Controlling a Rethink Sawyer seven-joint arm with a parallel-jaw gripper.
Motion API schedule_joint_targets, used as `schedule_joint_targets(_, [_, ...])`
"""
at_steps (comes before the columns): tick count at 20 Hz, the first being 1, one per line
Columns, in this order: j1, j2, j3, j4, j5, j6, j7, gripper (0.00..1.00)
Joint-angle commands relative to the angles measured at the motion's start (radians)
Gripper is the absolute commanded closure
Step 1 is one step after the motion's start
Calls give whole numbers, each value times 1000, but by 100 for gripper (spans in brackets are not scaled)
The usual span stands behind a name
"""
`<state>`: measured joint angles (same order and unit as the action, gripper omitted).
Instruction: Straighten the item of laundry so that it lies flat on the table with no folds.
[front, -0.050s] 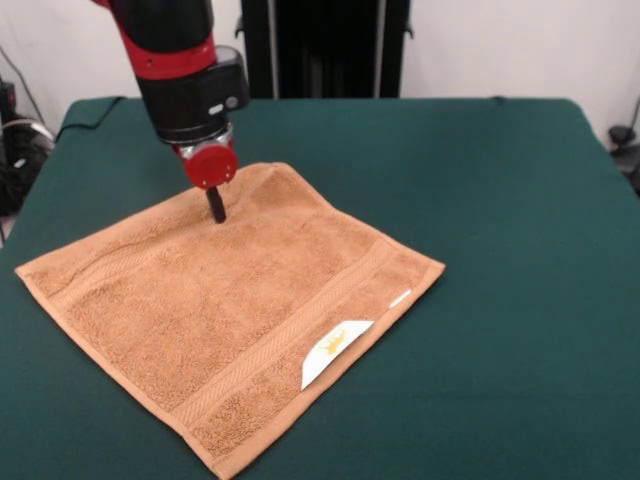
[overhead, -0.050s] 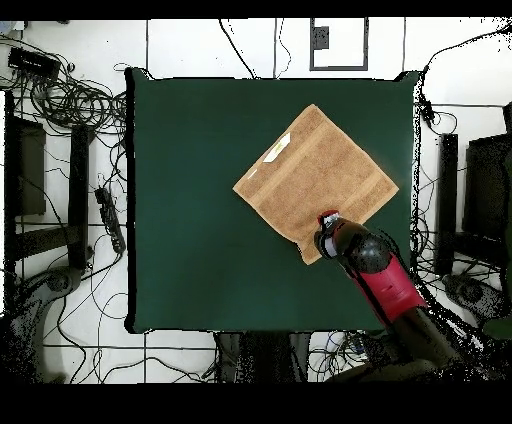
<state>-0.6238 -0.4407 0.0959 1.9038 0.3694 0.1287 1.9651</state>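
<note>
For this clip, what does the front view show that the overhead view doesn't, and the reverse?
Front view only: the yellow mark on the white label, and the tool, a dark tip touching the towel near its far corner.

Overhead only: the whole table outline, with the towel lying toward one side, and cables on the floor around it.

Both: the towel spread mostly flat, rumpled near the tool, and the arm over one corner.

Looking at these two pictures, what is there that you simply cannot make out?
- Whether the pincer is open or shut: in the front view it shows as one dark tip on the square orange-tan terry towel; in the overhead view the red and black arm covers it.
- The yellow mark on the white label: too small to read.
- The towel corner under the arm, overhead view.
</note>
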Motion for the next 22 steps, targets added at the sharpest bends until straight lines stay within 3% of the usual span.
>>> schedule_joint_targets(1, [0,101,85,-16,-28,-38,130,100])
schedule_joint_targets(9, [16,70,-16,-161,-153,138,-28,100])
schedule_joint_targets(22, [-107,78,100,-356,-427,302,-188,100])
